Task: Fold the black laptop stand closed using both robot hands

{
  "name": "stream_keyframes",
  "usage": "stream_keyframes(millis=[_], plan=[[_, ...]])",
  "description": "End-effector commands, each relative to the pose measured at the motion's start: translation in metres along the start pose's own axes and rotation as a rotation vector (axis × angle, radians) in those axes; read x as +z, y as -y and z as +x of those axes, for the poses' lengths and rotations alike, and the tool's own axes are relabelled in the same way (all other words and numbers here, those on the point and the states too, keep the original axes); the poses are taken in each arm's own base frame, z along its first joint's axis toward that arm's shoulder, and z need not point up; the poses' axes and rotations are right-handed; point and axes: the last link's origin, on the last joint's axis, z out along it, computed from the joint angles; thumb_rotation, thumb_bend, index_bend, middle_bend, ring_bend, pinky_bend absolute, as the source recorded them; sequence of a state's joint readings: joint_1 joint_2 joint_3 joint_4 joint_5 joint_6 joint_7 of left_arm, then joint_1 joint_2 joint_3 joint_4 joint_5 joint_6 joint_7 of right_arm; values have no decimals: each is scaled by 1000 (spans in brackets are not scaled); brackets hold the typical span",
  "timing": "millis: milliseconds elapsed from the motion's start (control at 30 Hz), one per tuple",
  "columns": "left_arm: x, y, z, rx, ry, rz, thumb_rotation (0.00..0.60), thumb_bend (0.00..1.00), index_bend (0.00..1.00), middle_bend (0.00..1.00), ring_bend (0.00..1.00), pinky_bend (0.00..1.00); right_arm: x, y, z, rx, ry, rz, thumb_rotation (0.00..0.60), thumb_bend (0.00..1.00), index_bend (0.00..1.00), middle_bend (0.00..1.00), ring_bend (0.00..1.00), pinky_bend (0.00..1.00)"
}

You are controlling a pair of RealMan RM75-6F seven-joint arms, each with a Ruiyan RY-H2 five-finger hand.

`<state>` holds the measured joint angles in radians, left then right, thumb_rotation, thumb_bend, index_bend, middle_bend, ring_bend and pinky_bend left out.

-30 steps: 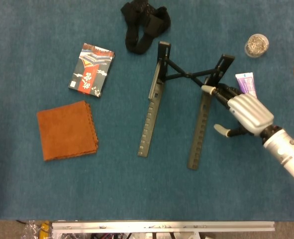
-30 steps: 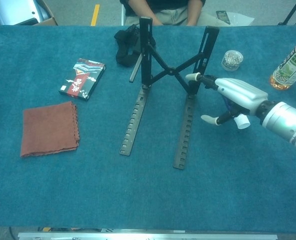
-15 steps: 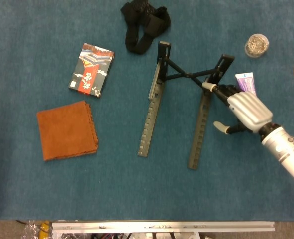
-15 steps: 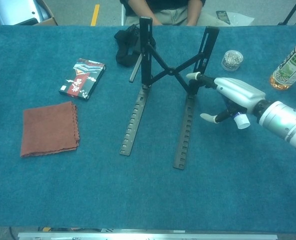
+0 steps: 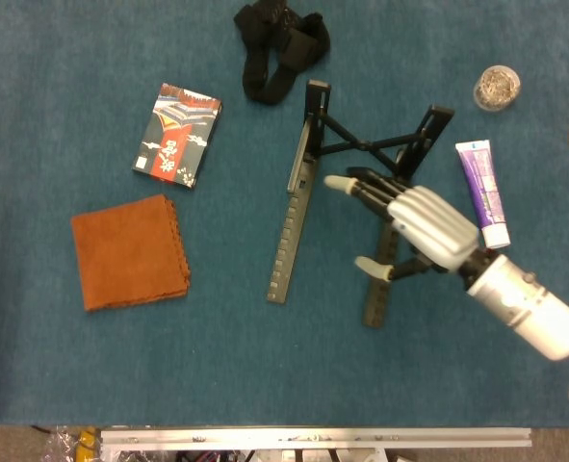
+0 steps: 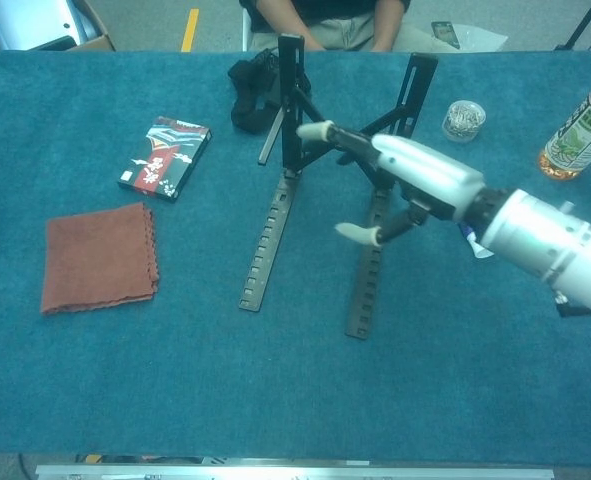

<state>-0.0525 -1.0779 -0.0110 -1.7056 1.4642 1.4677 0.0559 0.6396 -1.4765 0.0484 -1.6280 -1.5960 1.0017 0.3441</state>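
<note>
The black laptop stand [image 5: 292, 207] lies unfolded on the blue table, its two notched rails spread apart and joined by a crossed brace [image 5: 361, 146] at the far end. In the chest view its two uprights [image 6: 291, 100] stand up behind the rails. My right hand [image 5: 409, 221] hovers over the right rail [image 5: 377, 294] with its fingers stretched out and apart, pointing left into the gap between the rails. It holds nothing. In the chest view the same right hand [image 6: 405, 180] covers the right rail's upper part. My left hand is not seen.
A black strap bundle [image 5: 279, 43] lies behind the stand. A printed card box [image 5: 178, 135] and an orange cloth [image 5: 130, 252] sit to the left. A purple tube [image 5: 483, 191], a small jar [image 5: 497, 87] and a bottle [image 6: 580, 125] are on the right.
My right hand has moved left, from beside the right rail to over it, its fingertips now reaching between the rails. The purple tube it had covered now shows.
</note>
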Motion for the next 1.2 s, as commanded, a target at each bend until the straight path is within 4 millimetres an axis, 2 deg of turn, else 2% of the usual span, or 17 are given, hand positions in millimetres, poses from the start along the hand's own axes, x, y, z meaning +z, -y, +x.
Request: stream_keyframes(millis=[33, 333, 733, 933, 1200], plan=[[-1, 0, 1, -1, -1, 1, 600, 284, 79, 39, 0, 38, 15, 13, 2, 58, 2, 31, 600, 278, 0, 140, 0, 170], [-5, 3, 3, -4, -8, 11, 600, 284, 79, 39, 0, 38, 48, 31, 8, 210, 4, 62, 600, 278, 0, 140, 0, 166], [-8, 10, 7, 0, -13, 35, 600, 285, 79, 39, 0, 38, 97, 25, -10, 240, 18, 29, 600, 288, 0, 140, 0, 123], [-10, 15, 8, 1, -14, 49, 600, 285, 79, 39, 0, 38, 106, 20, -19, 239, 24, 10, 600, 289, 0, 140, 0, 115], [-10, 15, 5, -3, -3, 49, 600, 284, 79, 39, 0, 38, 110, 1, -29, 187, 42, -57, 600, 289, 0, 140, 0, 115]])
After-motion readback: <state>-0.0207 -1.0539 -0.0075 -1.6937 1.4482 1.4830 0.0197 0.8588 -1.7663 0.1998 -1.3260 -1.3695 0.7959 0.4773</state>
